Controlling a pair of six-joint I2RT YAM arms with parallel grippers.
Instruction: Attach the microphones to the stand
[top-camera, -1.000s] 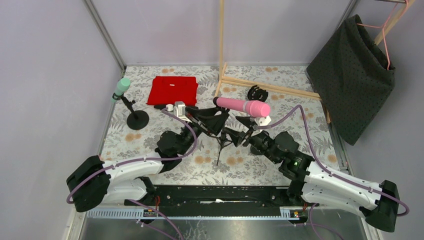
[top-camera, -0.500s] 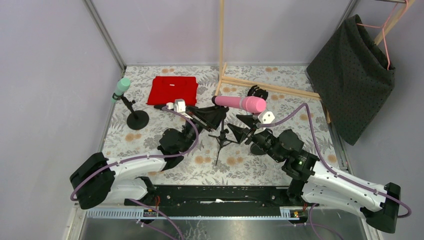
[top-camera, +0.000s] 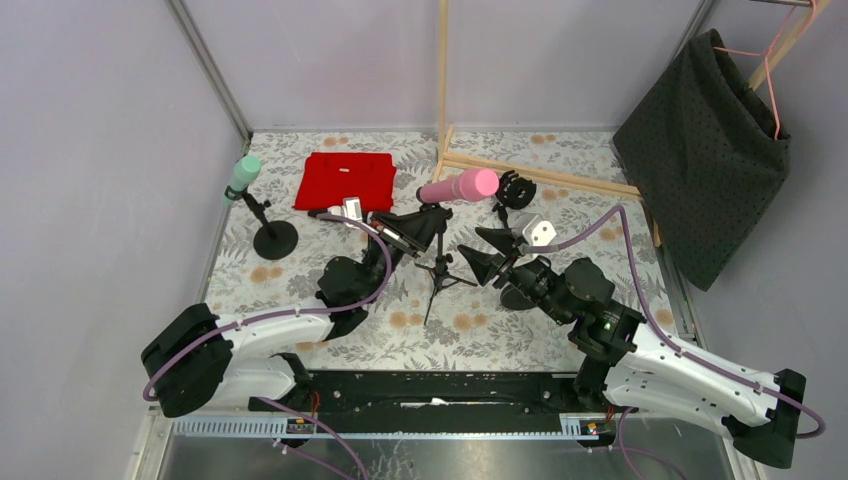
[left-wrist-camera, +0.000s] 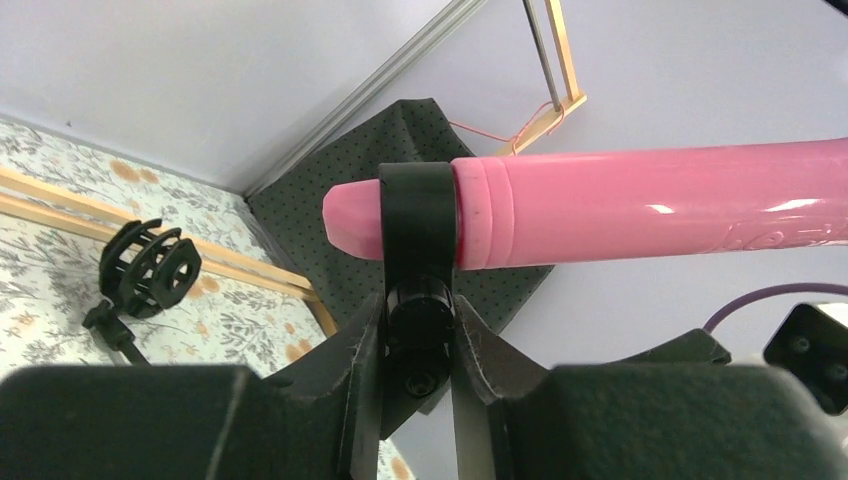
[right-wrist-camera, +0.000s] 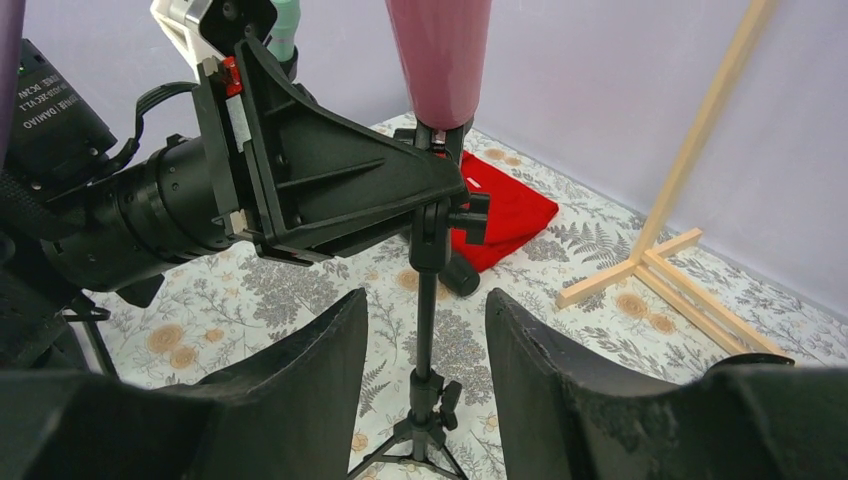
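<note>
Left wrist: left gripper (left-wrist-camera: 420, 322) nipped onto tripod stand (left-wrist-camera: 421, 300) at swivel joint under clip (left-wrist-camera: 417, 215); pink microphone (left-wrist-camera: 650, 215) seated in clip. Right gripper (right-wrist-camera: 425, 305) gaping, empty, near tripod pole. Mint green microphone (top-camera: 241, 175) already on round-base stand (top-camera: 272, 238), far left. Two up; black one unseen, pending.

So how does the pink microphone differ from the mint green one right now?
The pink microphone sits on a tripod stand; the mint green microphone is on a round-base stand. The left gripper clamps the pink one's clip; nothing touches the green one. Both sit clipped on stands.
</note>
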